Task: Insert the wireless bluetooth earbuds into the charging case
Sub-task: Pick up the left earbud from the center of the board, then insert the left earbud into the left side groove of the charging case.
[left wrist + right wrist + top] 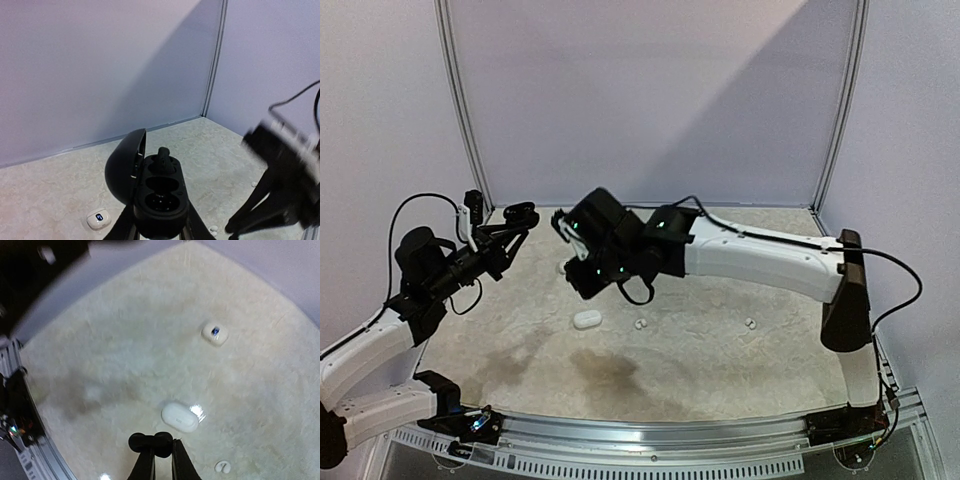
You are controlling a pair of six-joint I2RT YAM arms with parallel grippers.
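left tool (160, 226) clamped on open black charging case (161, 197), raised over far-left bench (720, 340) | black earbud (164, 159) seated in slot farthest from tool | right tool (159, 447) pinching second black earbud (149, 441) above white case (180, 416)

Table (720, 350): smooth, glossy, mottled beige stone-look sheet, with a ribbed bright metal rail (650, 440) at 6 o'clock. Walls (650, 100): matt lilac panels in metal strips. Black case (159, 192): satin black plastic, lid faintly sheened. White case (180, 416): glossy white plastic, highlight at its 3 o'clock. Held bud (150, 441): dull black plastic. Arm shell (760, 260): smooth white plastic.
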